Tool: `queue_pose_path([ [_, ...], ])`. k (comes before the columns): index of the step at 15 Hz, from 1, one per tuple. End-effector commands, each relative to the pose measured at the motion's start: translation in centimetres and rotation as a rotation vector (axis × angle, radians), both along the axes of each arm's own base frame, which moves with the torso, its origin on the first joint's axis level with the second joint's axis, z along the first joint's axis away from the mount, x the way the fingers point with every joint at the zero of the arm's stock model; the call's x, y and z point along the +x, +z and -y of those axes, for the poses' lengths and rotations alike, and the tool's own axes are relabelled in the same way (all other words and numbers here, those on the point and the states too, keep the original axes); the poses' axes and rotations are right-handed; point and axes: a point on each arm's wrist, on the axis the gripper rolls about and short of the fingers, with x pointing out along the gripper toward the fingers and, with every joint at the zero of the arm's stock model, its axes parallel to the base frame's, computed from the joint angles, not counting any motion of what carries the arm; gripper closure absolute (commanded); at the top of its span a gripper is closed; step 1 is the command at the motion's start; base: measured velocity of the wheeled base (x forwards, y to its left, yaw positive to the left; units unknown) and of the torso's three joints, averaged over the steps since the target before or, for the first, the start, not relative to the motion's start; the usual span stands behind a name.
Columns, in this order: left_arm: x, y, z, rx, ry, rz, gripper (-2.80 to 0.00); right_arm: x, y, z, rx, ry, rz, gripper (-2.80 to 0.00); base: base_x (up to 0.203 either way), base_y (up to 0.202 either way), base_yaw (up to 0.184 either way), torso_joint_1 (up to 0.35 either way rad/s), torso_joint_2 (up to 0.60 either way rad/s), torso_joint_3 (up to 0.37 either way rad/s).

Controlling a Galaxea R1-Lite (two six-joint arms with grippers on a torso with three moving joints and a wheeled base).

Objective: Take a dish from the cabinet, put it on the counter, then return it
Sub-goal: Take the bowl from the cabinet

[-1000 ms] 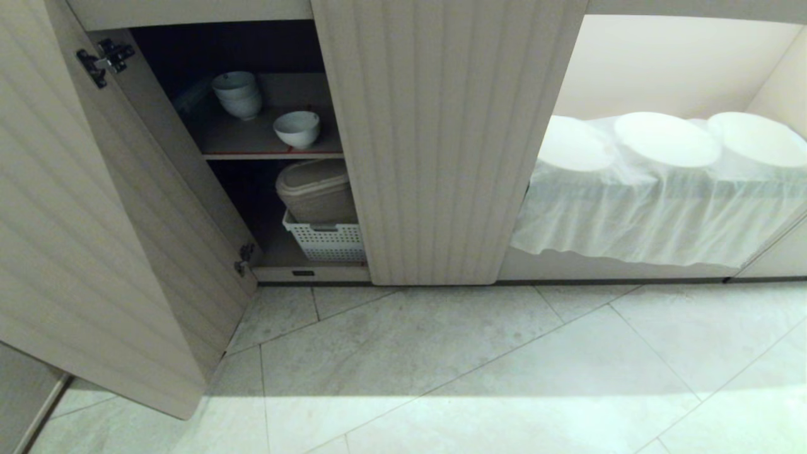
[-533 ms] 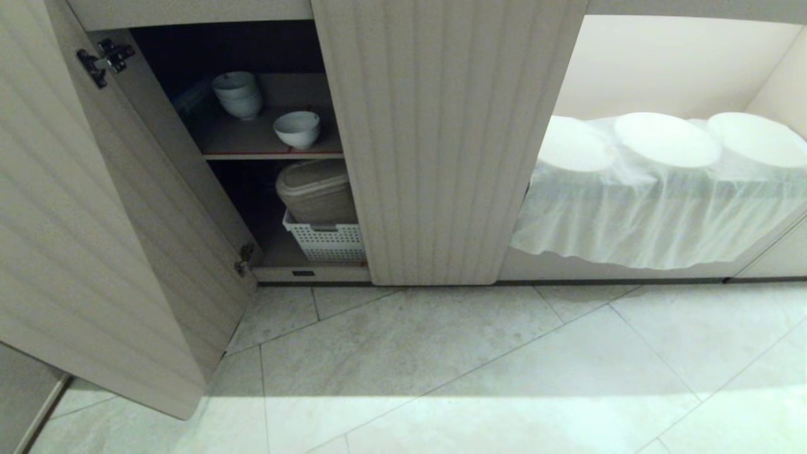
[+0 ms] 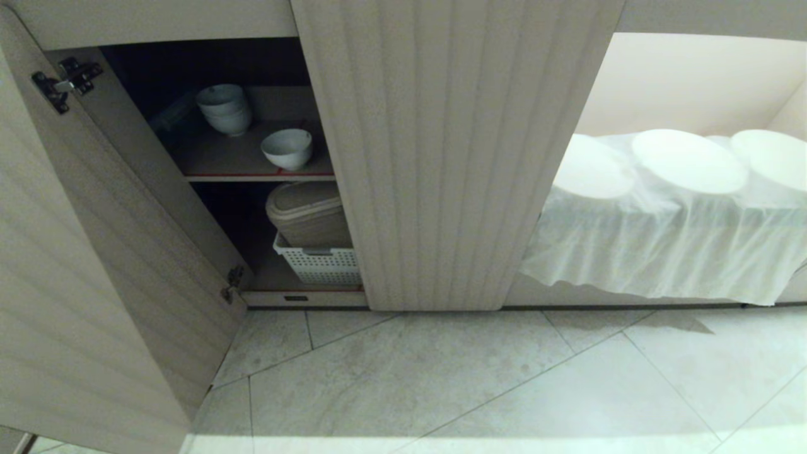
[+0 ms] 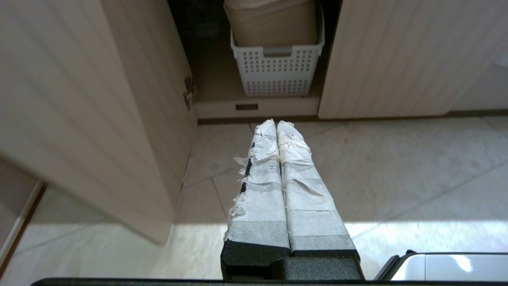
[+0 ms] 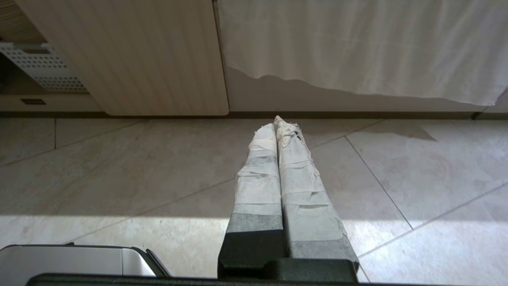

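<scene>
**Cabinet open, dish on the upper shelf, both end effectors idle above the floor**

Head view. The cabinet stands with its left door swung wide and its right door closed. On the upper shelf, edged in red, the dish sits upright near the front edge, mouth facing up, foot on the shelf; being round, it shows no long axis. Behind it and apart from it, toward the left rear, is a stack of white bowls, also mouth up. In the lower compartment a white perforated basket holds a beige lidded container, which rises above the basket's rim. To the right, a white cloth drapes over an open bay with round white shapes on top. Neither arm appears here. Compared with the earlier frames the whole scene sits lower and larger in the picture, a shift of the camera; the bowls keep their places on the shelf.

Left wrist view. The left end effector hangs above the tiled floor before the open compartment, its taped fingers pressed together on nothing. The basket with its container lies ahead.

Right wrist view. The right end effector is likewise pressed together and empty, pointing toward the base of the closed door and the hanging cloth.
</scene>
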Motion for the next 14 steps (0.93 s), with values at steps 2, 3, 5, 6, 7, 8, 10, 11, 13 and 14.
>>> queue_pose_path([
  [2,0.00,0.00,0.00,0.000,0.001,0.000,0.00,0.00,0.00,0.00,0.000,0.001,0.000,0.00,0.194,0.000,0.001,0.003,0.00,0.006],
  [3,0.00,0.00,0.00,0.000,0.001,0.000,0.00,0.00,0.00,0.00,0.000,0.001,0.000,0.00,0.194,0.000,0.003,0.001,0.00,0.002],
  [5,0.00,0.00,0.00,-0.001,0.001,0.000,0.00,0.00,0.00,0.00,0.000,0.001,0.000,0.00,0.196,0.000,0.003,0.001,0.00,0.001],
  [6,0.00,0.00,0.00,-0.001,0.001,0.000,0.00,0.00,0.00,0.00,0.000,0.000,0.000,0.00,0.198,0.000,0.001,0.003,0.00,0.002],
  [7,0.00,0.00,0.00,-0.001,0.001,0.000,0.00,0.00,0.00,0.00,0.000,0.001,0.000,0.00,0.199,0.000,0.005,0.001,0.00,-0.002],
  [8,0.00,0.00,0.00,-0.003,0.001,0.000,0.00,0.00,0.00,0.00,0.000,0.001,0.000,0.00,0.203,0.000,0.002,0.007,0.00,0.003],
  [10,0.01,-0.04,0.00,-0.004,0.001,-0.001,0.00,0.00,0.00,0.00,0.000,0.000,0.000,0.00,0.199,0.000,0.002,-0.001,0.01,-0.003],
  [11,0.00,0.00,0.00,-0.004,0.001,0.000,0.00,0.00,0.00,0.00,0.000,0.000,0.000,0.00,0.197,0.000,0.000,0.002,0.00,0.002],
  [13,0.00,0.00,0.00,-0.004,0.001,0.000,0.00,0.00,0.00,0.00,0.000,0.001,0.000,0.00,0.194,0.000,0.002,0.002,0.00,0.003],
  [14,0.00,0.00,0.00,-0.004,0.001,0.000,0.00,0.00,0.00,0.00,0.000,0.000,0.000,0.00,0.147,0.000,0.003,0.005,0.00,0.000],
])
